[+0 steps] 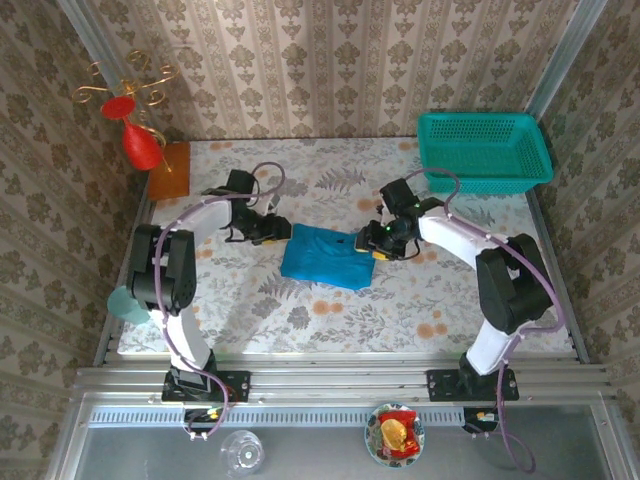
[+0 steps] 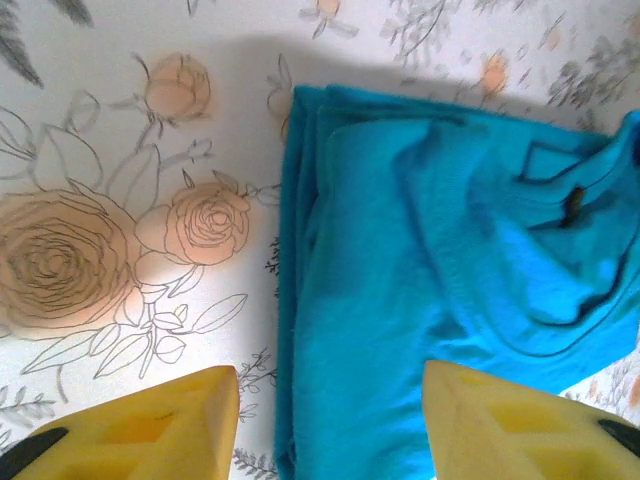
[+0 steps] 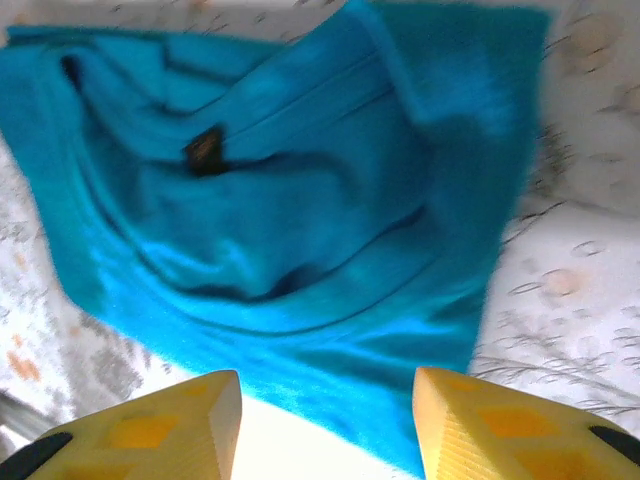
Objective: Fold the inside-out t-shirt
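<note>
Ok so here's the state of things. The blue t-shirt (image 1: 325, 256) is lying on the flowery table (image 1: 300, 310), bunched into a roughly rectangular, several-layers-thick packet, about midway between the two arms. The teal basket (image 1: 485, 183) sits well off to the far right of the shirt, not touching it.

The left claw (image 1: 270, 232) is parked right at the shirt's left edge. From the left wrist cam, that claw (image 2: 328, 385) is spread open, with its yellow fingers (image 2: 170, 430) well apart. The shirt's (image 2: 430, 270) folded left edge runs down through the gap between them, with bare table on one side and blue cloth on the other. It isn't pinching anything as far as I can see.

The right claw (image 1: 375, 243) is at the shirt's right edge, basically mirroring the other one. On the right wrist cam, this claw (image 3: 328, 390) is open too. Its yellow fingers (image 3: 150, 430) stand apart over the near hem of the shirt (image 3: 290, 220), with a pale strip of table showing between them. Nothing is gripped there either.

You can see the collar opening and a small dark label (image 3: 205, 150) inside it, lying on top of the shirt. Same label (image 2: 575, 205) shows up at the shirt's far side on the left cam. The cloth is rumpled, with soft creases around the neckline.
</note>
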`<act>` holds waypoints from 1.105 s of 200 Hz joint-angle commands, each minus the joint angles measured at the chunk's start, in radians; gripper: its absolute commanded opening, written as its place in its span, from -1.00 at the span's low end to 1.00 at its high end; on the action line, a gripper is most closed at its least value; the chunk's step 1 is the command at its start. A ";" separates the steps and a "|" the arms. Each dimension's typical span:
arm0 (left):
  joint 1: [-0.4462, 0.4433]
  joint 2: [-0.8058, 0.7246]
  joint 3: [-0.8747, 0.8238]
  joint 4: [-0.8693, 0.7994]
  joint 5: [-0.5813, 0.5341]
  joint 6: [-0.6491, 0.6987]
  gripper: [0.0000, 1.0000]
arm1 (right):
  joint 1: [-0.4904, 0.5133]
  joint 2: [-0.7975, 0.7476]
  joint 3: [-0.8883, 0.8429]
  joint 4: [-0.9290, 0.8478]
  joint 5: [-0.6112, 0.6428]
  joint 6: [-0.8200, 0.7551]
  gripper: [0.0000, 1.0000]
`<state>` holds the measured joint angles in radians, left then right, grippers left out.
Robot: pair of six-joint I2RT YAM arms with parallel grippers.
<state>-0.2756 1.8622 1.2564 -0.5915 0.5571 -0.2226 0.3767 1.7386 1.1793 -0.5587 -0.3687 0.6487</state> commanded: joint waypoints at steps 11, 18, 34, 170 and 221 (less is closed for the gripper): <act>-0.012 0.061 -0.004 -0.013 0.078 0.033 0.05 | -0.018 0.097 0.036 -0.048 0.002 -0.052 0.04; -0.014 0.074 -0.007 0.000 0.100 0.031 0.05 | -0.018 0.112 0.035 -0.029 -0.019 -0.051 0.05; -0.017 0.103 -0.014 0.028 0.126 0.025 0.03 | -0.018 0.136 0.030 0.010 -0.053 -0.035 0.05; -0.036 0.130 -0.029 0.058 0.107 0.008 -0.82 | -0.019 0.184 -0.013 0.096 -0.098 -0.007 -0.20; 0.012 0.079 -0.015 -0.067 -0.134 0.072 -0.97 | -0.027 0.113 -0.019 0.039 -0.070 -0.037 -0.03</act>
<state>-0.3035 1.9751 1.2438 -0.5514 0.6064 -0.2066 0.3504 1.9057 1.1816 -0.4816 -0.4545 0.6331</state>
